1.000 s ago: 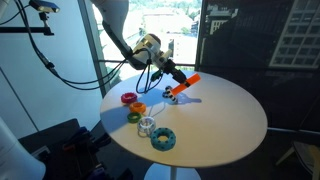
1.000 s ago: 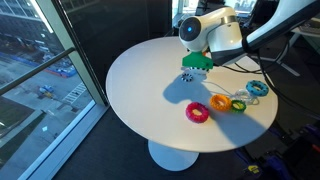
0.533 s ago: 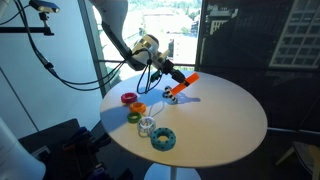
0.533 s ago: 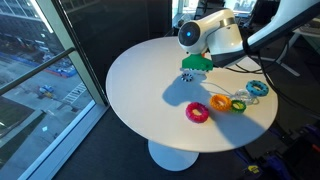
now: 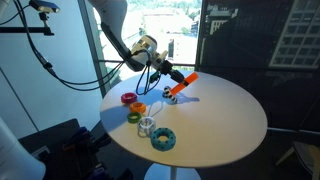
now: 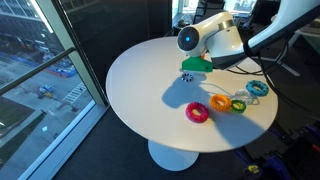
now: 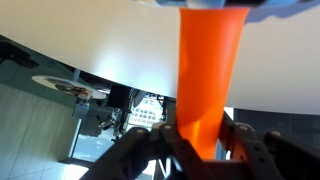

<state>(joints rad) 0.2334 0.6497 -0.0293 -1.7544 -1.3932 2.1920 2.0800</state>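
The tool (image 5: 175, 85) is clamped around the middle of an orange bar (image 5: 190, 80) — a grip that leaves most of its length jutting free. The bar hangs tilted just over the white desk (image 5: 230, 120), near a cluster of coloured rings (image 5: 147, 124).

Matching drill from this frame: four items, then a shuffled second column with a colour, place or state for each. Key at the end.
Column 1:
1. bar
2. table
3. end effector
4. teal ring

Column 2:
A. lies on the table top, untouched
B. shut
C. white and round
D. orange, clamped in the grip

Pairs: 1-D, 2-C, 3-B, 4-A
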